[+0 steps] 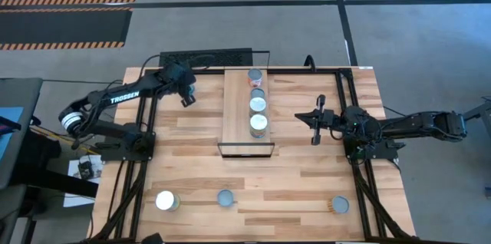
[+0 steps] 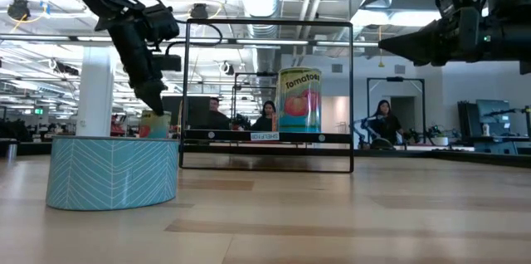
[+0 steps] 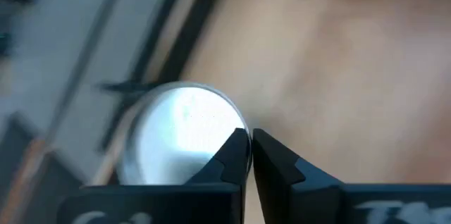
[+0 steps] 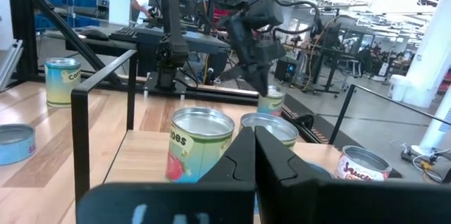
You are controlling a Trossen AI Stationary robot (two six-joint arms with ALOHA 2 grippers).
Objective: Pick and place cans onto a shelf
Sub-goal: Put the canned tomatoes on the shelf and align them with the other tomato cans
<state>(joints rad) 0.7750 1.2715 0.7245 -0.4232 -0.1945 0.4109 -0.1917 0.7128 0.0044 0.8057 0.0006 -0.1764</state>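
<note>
The left gripper [image 1: 187, 100], fingers pinched on the rim, holds a can [image 3: 180, 136] left of the shelf [image 1: 236, 117]; rigid, smooth and probably slippery, it should be gripped across its straight sides

In the left wrist view the silvery-topped can [image 3: 180, 139] is blurred and partly hidden behind the left gripper [image 3: 250, 150], its label out of sight.
</note>
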